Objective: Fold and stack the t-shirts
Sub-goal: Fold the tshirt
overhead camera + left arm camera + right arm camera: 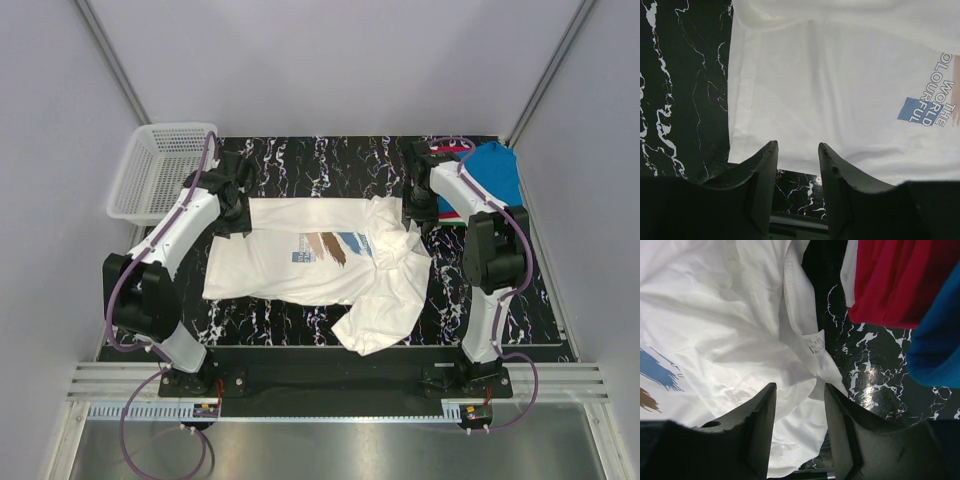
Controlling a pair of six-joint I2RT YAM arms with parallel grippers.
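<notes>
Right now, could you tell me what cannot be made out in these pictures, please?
Red t-shirt: top view, nearly hidden behind the right arm; right wrist view, cut by the top edge.
Blue t-shirt: top view, same arm covers its left part.
White t-shirt: top view, bunched right end hides the cloth beneath.

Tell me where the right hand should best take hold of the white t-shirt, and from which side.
Likely its bunched right end, coming down from above. There the cloth stands up in folds that fingers can pinch, while the rest of the white t-shirt lies flat. The open right hand hovers over it.
</notes>
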